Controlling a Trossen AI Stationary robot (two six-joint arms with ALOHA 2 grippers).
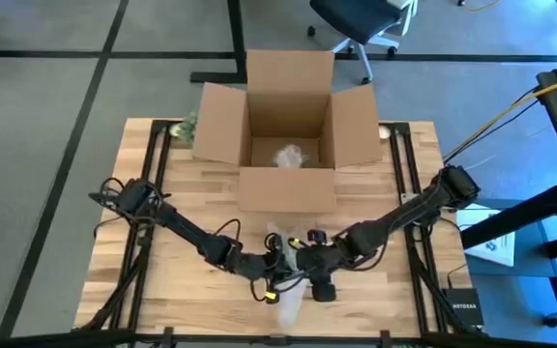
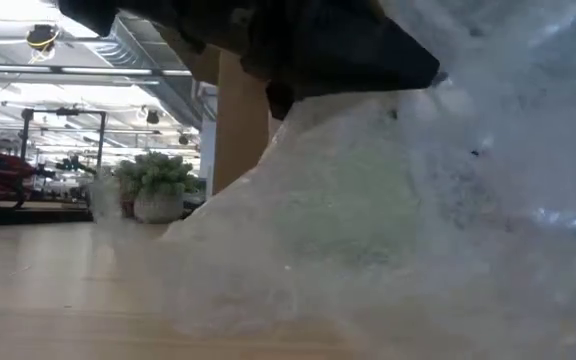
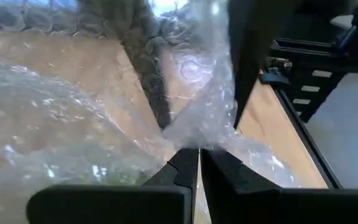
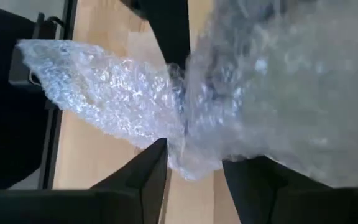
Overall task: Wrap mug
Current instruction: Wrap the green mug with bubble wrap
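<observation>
My left gripper (image 3: 199, 163) was pinched shut on a bunch of bubble wrap (image 3: 197, 118) right at my fingertips. My right gripper (image 4: 194, 163) had its two fingers apart, with a fold of the same bubble wrap sitting between them. I could not tell if those fingers (image 4: 151, 168) pressed it.

From above, my two grippers were very close together at the near edge of the wooden table (image 1: 162, 290), the left gripper (image 1: 271, 274) just beside the right gripper (image 1: 319, 280). The bubble wrap (image 1: 288, 300) lay under and around them, and some of it hung past them toward the near edge. I could not see the mug. It may have been inside the wrap, but I could not tell.

Farther out, past my grippers, stood an open cardboard box (image 1: 288, 145) with its flaps up. Something pale and crumpled (image 1: 289, 155) lay in the bottom of it. A small green plant (image 1: 188, 126) sat just beside the box, on my left side
</observation>
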